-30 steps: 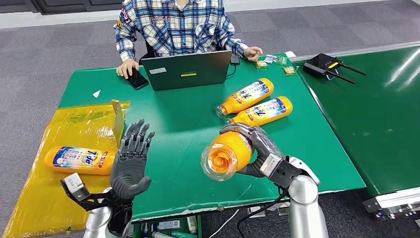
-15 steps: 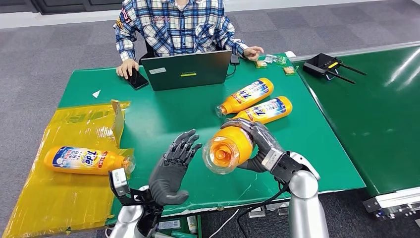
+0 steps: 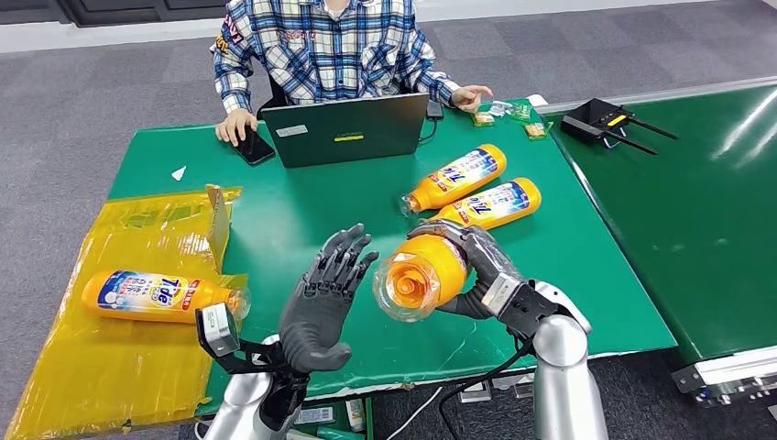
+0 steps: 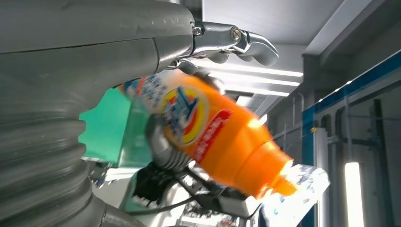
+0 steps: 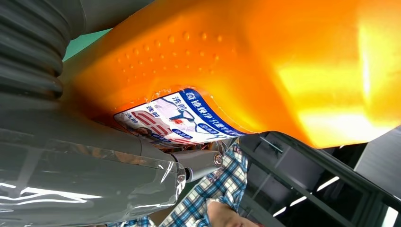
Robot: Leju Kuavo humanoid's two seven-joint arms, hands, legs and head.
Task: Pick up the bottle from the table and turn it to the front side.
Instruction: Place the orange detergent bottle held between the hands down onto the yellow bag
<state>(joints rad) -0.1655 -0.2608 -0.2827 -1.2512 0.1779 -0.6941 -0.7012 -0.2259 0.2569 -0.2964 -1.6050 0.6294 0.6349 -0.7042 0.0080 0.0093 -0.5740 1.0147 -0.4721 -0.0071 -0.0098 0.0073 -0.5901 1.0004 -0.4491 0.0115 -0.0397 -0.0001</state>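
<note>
Right hand (image 3: pixel 476 266) grips the bottle (image 3: pixel 423 278) around its body, lifted off the table (image 3: pixel 302 220) with the cap end pointing back at the robot, presumably so it can be rolled about its long axis to bring the front label round. Left hand (image 3: pixel 321 307) is empty, fingers spread, palm facing the bottle just beside it, likely placed to receive or steady it during the turn. Two more bottles (image 3: pixel 476 192) lie just beyond the right hand.
</note>
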